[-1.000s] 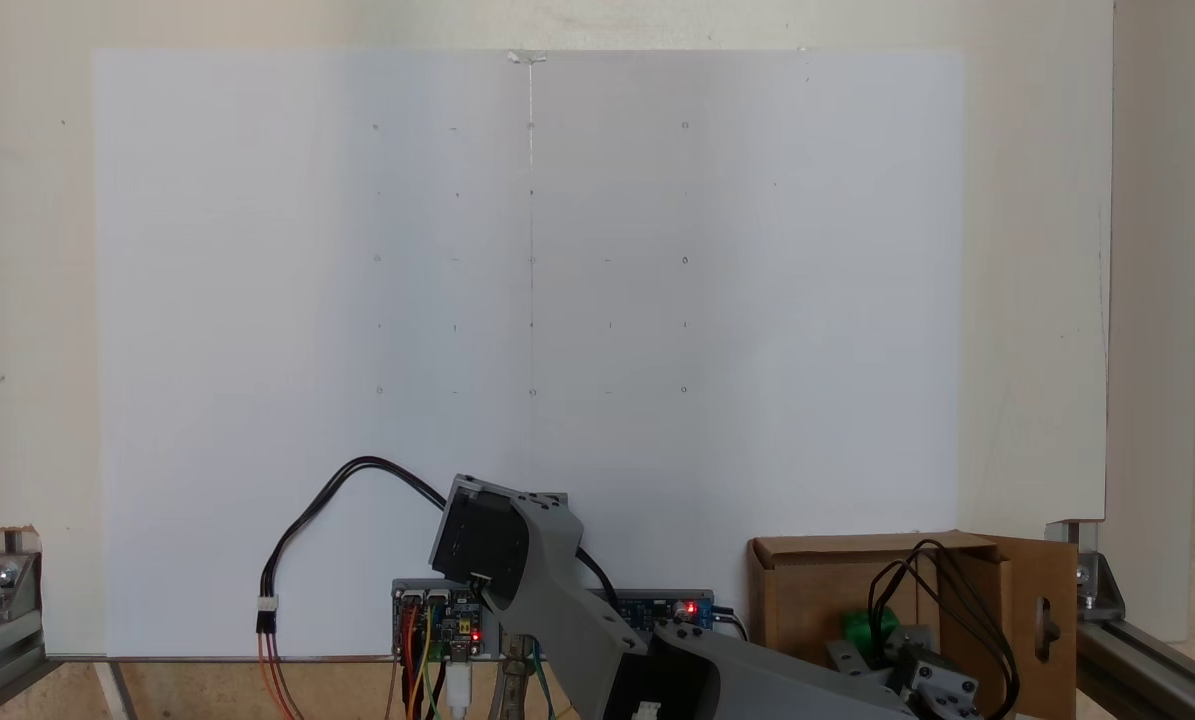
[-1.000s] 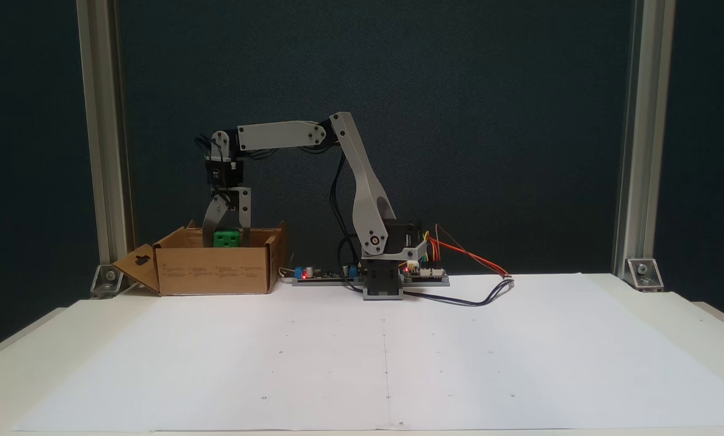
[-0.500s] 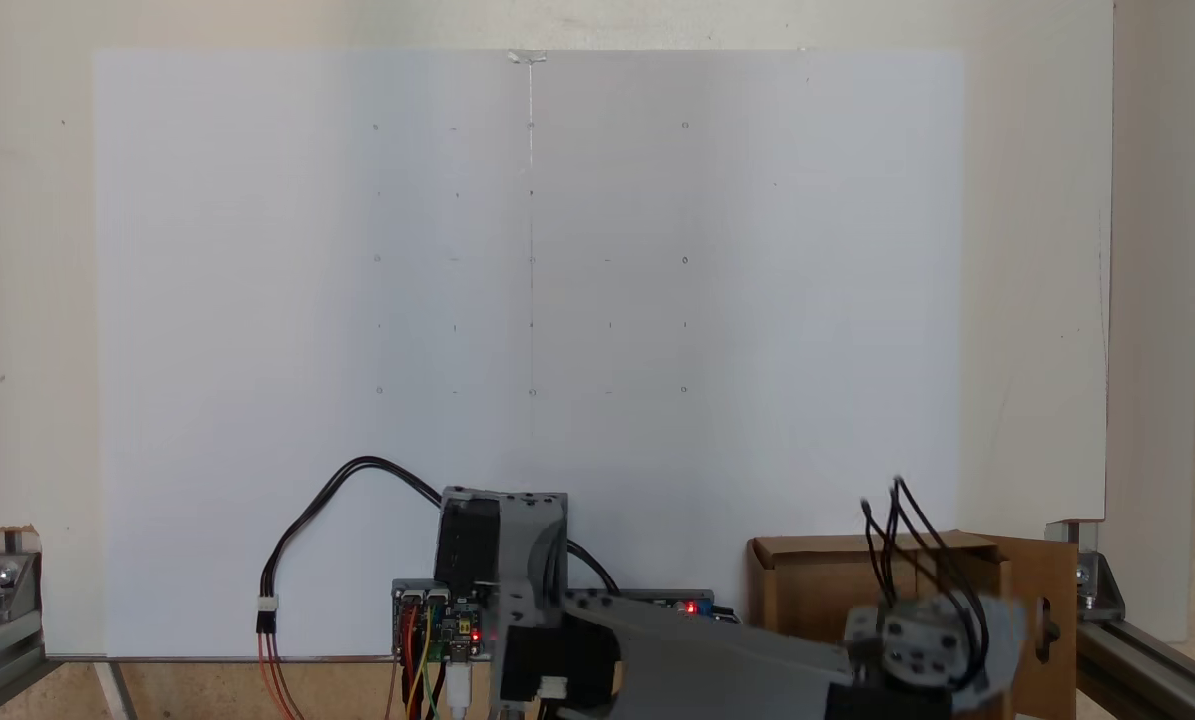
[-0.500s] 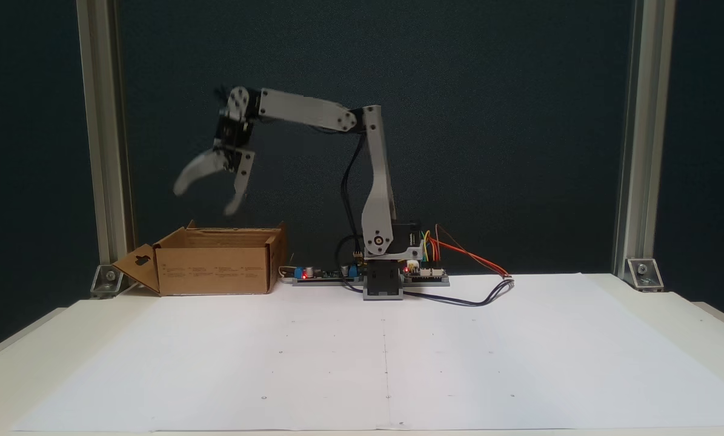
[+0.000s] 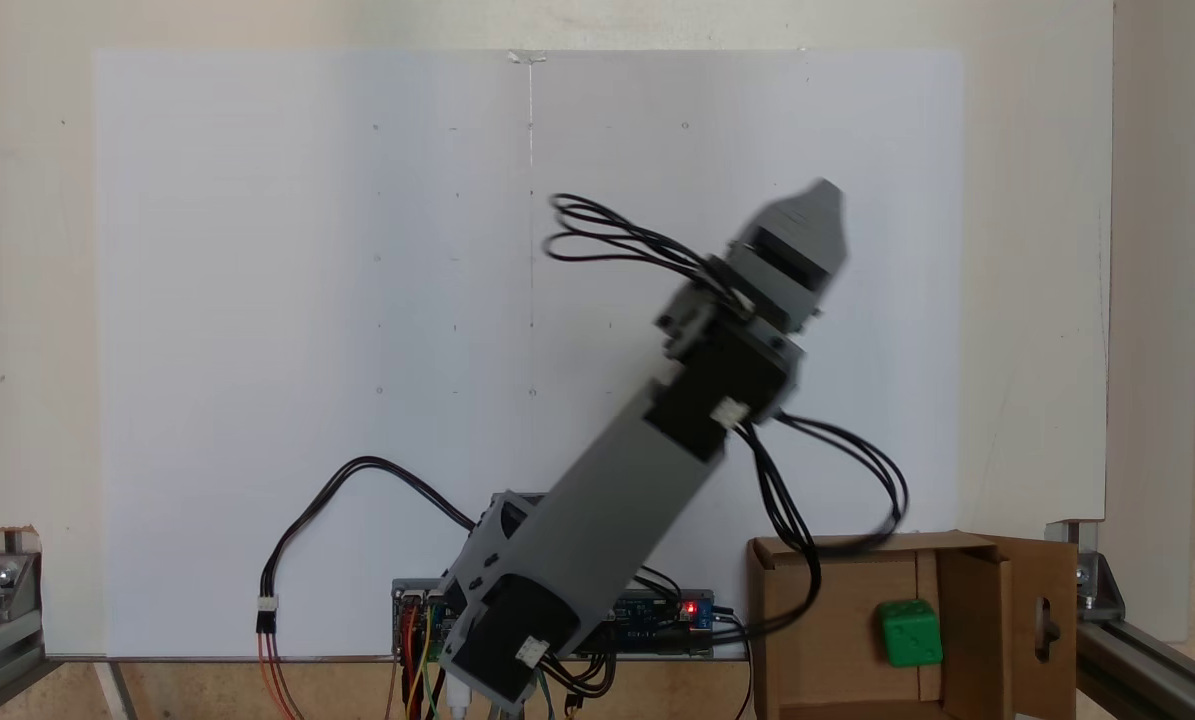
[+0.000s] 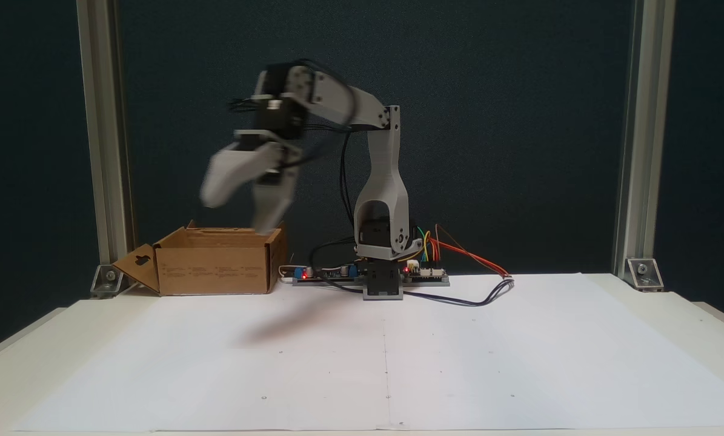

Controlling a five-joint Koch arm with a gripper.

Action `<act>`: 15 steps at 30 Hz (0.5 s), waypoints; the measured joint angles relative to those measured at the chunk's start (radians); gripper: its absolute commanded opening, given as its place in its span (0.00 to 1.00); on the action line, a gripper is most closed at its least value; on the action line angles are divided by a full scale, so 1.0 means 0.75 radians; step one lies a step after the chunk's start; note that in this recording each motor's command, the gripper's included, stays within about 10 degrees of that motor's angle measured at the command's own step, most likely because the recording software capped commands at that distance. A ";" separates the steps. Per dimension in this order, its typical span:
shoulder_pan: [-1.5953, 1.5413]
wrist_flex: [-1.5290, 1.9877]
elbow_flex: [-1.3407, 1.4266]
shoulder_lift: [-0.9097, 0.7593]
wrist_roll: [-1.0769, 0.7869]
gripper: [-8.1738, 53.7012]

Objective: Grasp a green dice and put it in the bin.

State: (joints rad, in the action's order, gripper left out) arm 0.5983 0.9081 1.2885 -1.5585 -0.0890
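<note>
The green dice [image 5: 910, 632] lies on the floor of the bin [image 5: 817, 610], free of the arm and well below and behind the fingers [image 6: 213, 184]. In a fixed view from the front those fingers hang blurred, plainly spread apart and holding nothing, their tips out over the white paper, well in front of the bin [image 6: 216, 266]. In a fixed view from above, the gray arm [image 5: 607, 490] reaches out over the white paper [image 5: 257, 300] on the desk [image 5: 1037, 300], with the bin off to one side of it.

Judged from this, the task's own work looks done — the dice is in the bin and the fingers are empty. What remains risky is the arm itself. The blur suggests quick motion, and the lower fingertip is out over the paper, away from the bin; a swing back that dips could clip the cardboard, shove the light box across the desk or tip it, and spill the dice back out. The black cables [image 5: 837, 470] loop down over the bin's rim — one could catch the wall or a flap [image 5: 1042, 620] and drag it along.
</note>
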 measured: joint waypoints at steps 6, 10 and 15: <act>-0.440 -0.125 0.344 -0.162 0.031 0.86; -0.542 -0.389 0.732 -0.340 0.033 0.86; -0.565 -0.714 1.123 -0.562 0.033 0.86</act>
State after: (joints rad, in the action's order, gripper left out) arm 0.1749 0.3728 2.1307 -1.9804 -0.0644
